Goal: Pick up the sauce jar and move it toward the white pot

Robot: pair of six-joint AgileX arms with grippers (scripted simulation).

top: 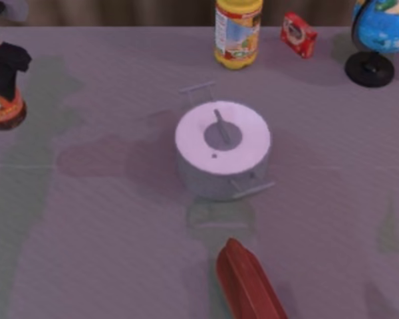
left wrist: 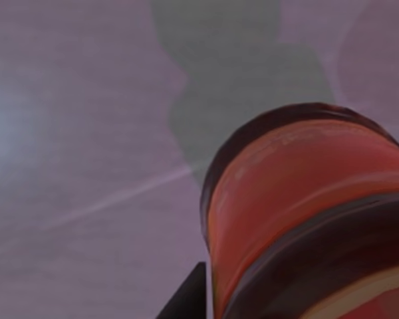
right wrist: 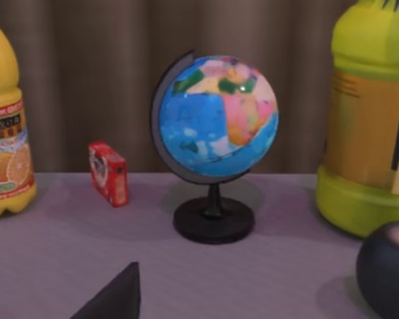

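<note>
The sauce jar (top: pixel 2 106), dark brown-red with an orange label, is at the table's far left edge. My left gripper (top: pixel 4 61) comes down over its top and is shut on it. In the left wrist view the jar (left wrist: pixel 299 199) fills the lower right of the frame, with one dark finger (left wrist: pixel 186 299) against its side. The white pot (top: pixel 223 147), with a flat lid, grey knob and thin metal handles, stands in the middle of the table, well to the right of the jar. My right gripper (right wrist: pixel 199 312) is out of the top view; one dark fingertip (right wrist: pixel 120 296) shows, with nothing beside it.
A yellow bottle (top: pixel 238 33), a small red box (top: pixel 298 34) and a globe (top: pixel 379 36) line the back edge. A long red object (top: pixel 247 282) lies at the front, below the pot. The right wrist view also shows a yellow-green jug (right wrist: pixel 369 119) and a dark round thing (right wrist: pixel 389 269).
</note>
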